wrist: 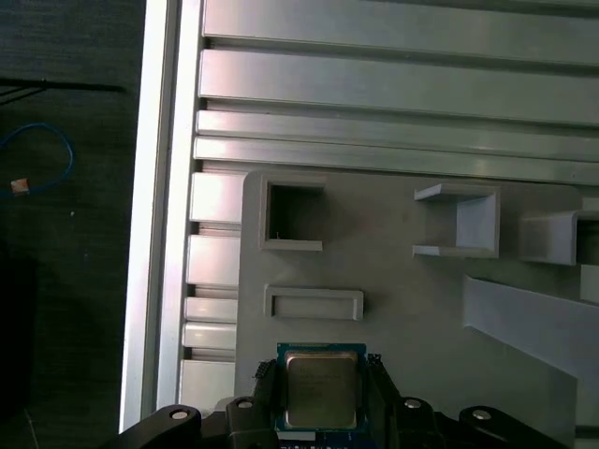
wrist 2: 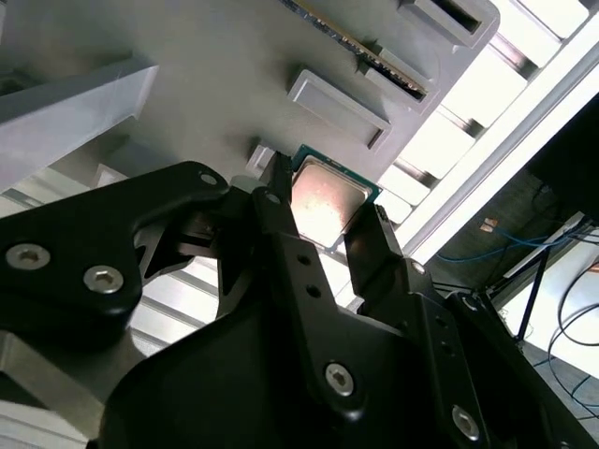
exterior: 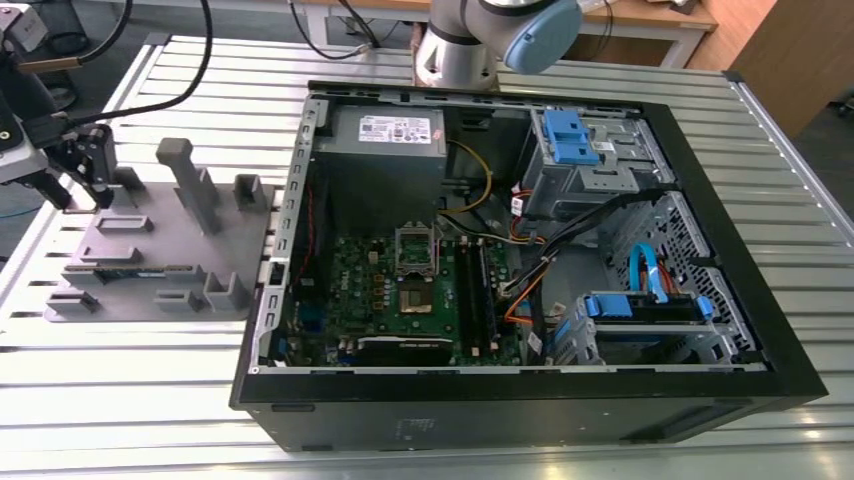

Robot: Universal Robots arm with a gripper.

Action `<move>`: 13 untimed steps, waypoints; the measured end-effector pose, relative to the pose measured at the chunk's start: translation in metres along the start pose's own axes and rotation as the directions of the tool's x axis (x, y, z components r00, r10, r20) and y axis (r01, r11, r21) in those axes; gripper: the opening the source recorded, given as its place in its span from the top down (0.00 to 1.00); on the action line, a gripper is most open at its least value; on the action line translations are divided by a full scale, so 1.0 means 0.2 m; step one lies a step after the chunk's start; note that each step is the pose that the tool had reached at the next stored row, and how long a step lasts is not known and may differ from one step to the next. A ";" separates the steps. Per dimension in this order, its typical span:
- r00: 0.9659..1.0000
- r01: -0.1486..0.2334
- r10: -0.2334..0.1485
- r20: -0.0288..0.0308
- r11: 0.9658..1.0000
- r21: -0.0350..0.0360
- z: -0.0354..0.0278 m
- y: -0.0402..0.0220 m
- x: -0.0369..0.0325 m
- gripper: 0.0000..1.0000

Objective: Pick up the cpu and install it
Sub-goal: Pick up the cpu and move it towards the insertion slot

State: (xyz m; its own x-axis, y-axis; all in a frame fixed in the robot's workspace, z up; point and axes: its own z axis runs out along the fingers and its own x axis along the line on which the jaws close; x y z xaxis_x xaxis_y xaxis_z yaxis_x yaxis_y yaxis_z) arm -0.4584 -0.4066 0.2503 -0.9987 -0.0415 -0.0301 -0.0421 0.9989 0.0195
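The cpu, a small square chip with a silver top and green rim, sits between the two black fingers of my gripper. In the second wrist view the fingertips press against opposite edges of the cpu. In the exterior view my gripper is at the far left, over the far-left corner of the grey fixture plate. I cannot tell if the chip still touches the plate. The motherboard socket lies inside the open computer case, with its metal bracket raised.
The fixture plate carries upright grey posts, empty pockets and a green memory stick. Cables and blue drive bays crowd the case's right side. The slatted metal table lies all around.
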 end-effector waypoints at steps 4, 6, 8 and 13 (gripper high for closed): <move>1.000 0.000 0.000 0.000 1.000 0.000 -0.006 0.000 0.000 0.53; 1.000 0.000 0.000 0.000 1.000 0.000 -0.006 0.000 0.000 0.53; 1.000 0.000 0.000 0.000 1.000 0.000 -0.008 0.000 0.000 0.53; 1.000 0.000 0.000 0.000 1.000 0.000 -0.044 0.001 -0.001 0.53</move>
State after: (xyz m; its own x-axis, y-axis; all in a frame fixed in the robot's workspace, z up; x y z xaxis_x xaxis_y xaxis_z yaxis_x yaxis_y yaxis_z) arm -0.4583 -0.4066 0.2591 -0.9987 -0.0415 -0.0301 -0.0421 0.9989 0.0195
